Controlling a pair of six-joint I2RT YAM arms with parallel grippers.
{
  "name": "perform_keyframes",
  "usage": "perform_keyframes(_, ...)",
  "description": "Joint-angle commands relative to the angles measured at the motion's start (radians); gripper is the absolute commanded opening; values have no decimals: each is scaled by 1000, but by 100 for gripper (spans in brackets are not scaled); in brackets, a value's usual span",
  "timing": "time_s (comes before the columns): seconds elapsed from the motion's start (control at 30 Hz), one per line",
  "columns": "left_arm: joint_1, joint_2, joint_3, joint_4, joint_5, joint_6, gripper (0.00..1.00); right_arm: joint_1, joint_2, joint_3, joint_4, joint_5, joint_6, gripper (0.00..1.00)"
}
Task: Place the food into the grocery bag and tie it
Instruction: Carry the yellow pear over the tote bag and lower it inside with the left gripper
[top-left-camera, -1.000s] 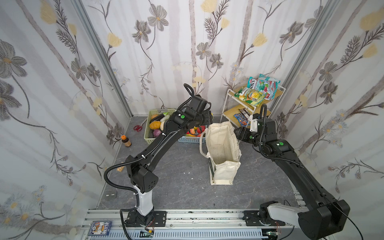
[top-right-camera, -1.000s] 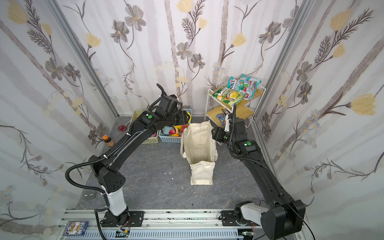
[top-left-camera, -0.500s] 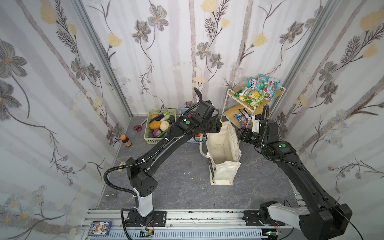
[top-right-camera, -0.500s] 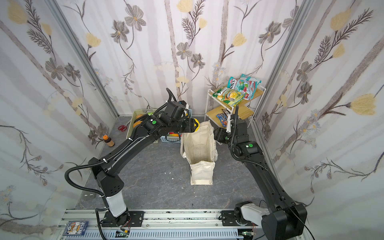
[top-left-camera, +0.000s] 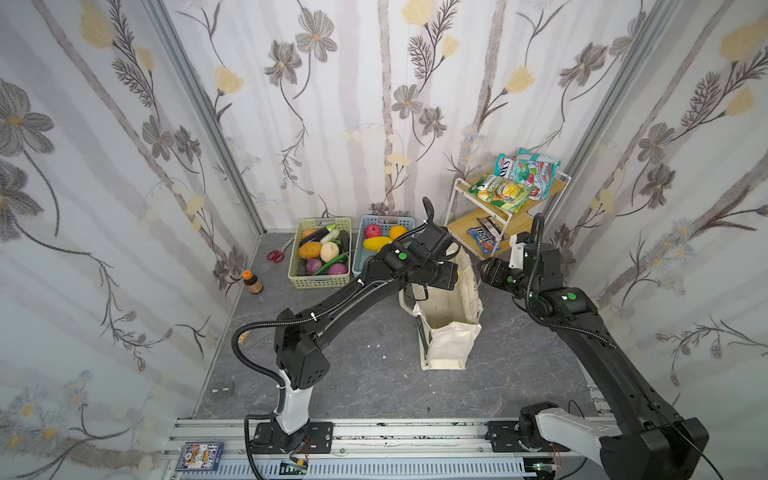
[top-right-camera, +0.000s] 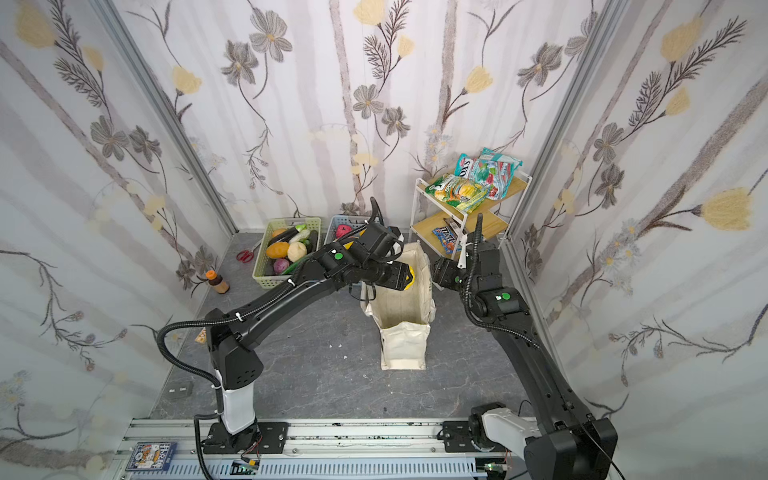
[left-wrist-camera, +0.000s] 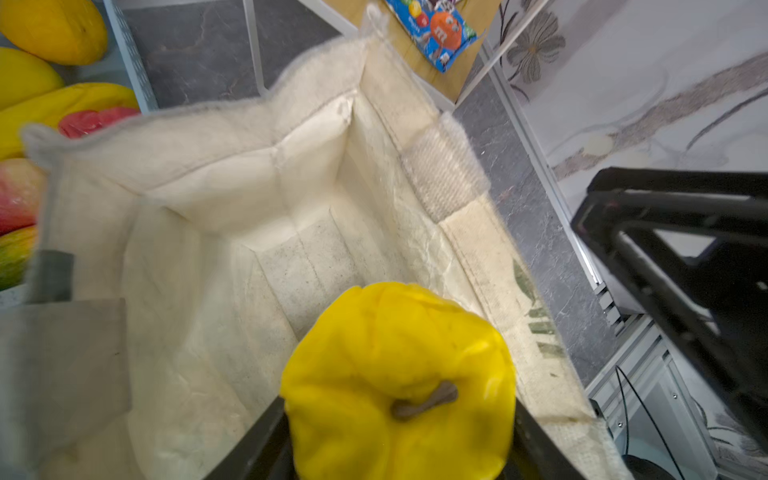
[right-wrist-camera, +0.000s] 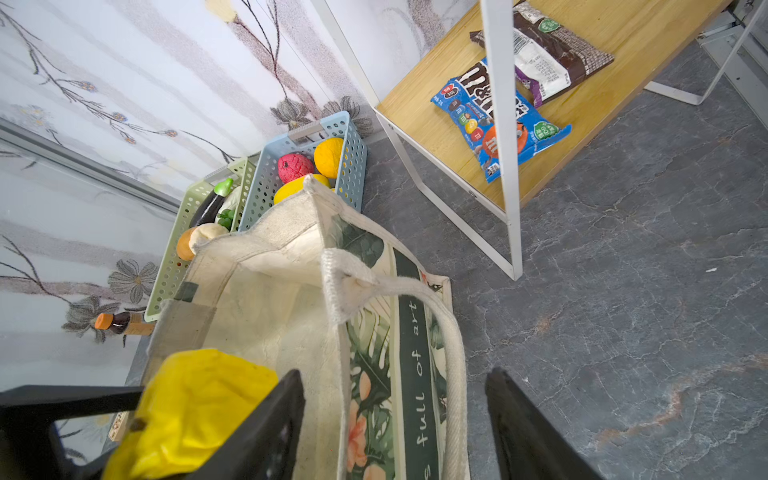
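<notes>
The cream grocery bag (top-left-camera: 451, 332) (top-right-camera: 405, 345) stands upright with its mouth open; its inside (left-wrist-camera: 232, 174) looks bare. My left gripper (top-right-camera: 405, 276) (left-wrist-camera: 399, 407) is shut on a yellow toy fruit (left-wrist-camera: 395, 353) (right-wrist-camera: 195, 399) with a brown stem, held just over the bag's mouth. At the bag's right rim my right gripper (top-left-camera: 488, 272) (right-wrist-camera: 395, 374) is open. It straddles the printed side wall (right-wrist-camera: 374, 353) and a handle (right-wrist-camera: 455, 332), with gaps on both sides. More food lies in the two baskets and on the rack.
A green basket (top-left-camera: 322, 253) of vegetables and a blue basket (top-left-camera: 384, 235) of fruit sit behind the bag at the back wall. A white rack (top-left-camera: 511, 195) at the back right holds snack bags and a blue candy packet (right-wrist-camera: 498, 124). Scissors (top-left-camera: 275, 255) and a small bottle (top-left-camera: 252, 282) lie at the left.
My left arm has swung right from the blue basket, carrying the yellow fruit to above the bag's mouth. The right gripper has barely moved.
</notes>
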Motion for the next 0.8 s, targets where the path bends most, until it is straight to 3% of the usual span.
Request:
perform_keyframes(0.0, -9, 18, -8, -29, -27, 33, 62, -3, -11, -8, 17, 12, 9, 70)
perform_keyframes(0.23, -26, 67, -25, -30, -100, 49, 63, -4, -30, -24, 17, 11, 9, 70)
perform_keyframes(0.77, -30, 177, -46, -12, -134, 19, 63, -11, -46, -12, 21, 4, -6, 70)
